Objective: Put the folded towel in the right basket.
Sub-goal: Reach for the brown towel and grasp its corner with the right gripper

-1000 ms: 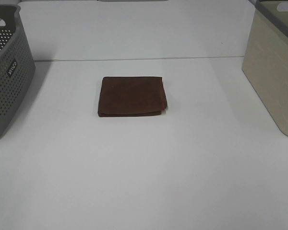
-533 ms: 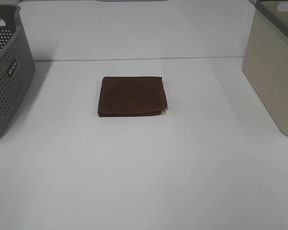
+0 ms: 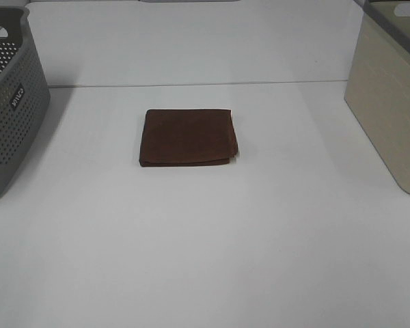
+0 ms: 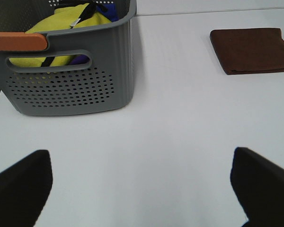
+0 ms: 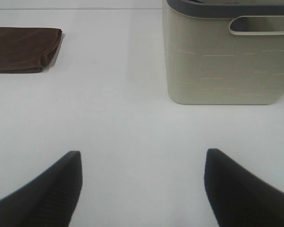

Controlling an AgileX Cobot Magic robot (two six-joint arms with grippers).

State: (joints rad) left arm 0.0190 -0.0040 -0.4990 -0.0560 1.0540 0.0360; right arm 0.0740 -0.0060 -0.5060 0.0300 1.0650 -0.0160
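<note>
At the near edge of the white desk [image 3: 205, 273] the high view shows only a smooth, matte surface. The grippers appear in the wrist views alone. The left gripper [image 4: 141, 163] is spread wide, its dark fingers [image 4: 21, 187] apart with bare desk between them. The right gripper [image 5: 142, 158] is only partly open and grips nothing.

Farther in, at the middle of the desk, lies the folded towel [image 3: 188, 137]. It is dark brown, a flat near-square of soft cloth, with its layered edges showing along the near side and its near right corner slightly bulged. It lies well apart from both baskets.

To the right stands the right basket [image 3: 389, 102], beige, with smooth solid walls and rounded corners. The right wrist view adds a dark grey rim, a slot handle and a faint brick-like relief on the wall. To the left stands the grey basket [image 3: 10, 116], plastic, pierced with rows of small holes and bearing a small label. Only the left wrist view reveals its contents, yellow cloth [image 4: 61, 21] and something blue, plus an orange strip [image 4: 18, 41] on its rim.

Beyond them a thin seam [image 3: 191, 84] crosses the desk.
</note>
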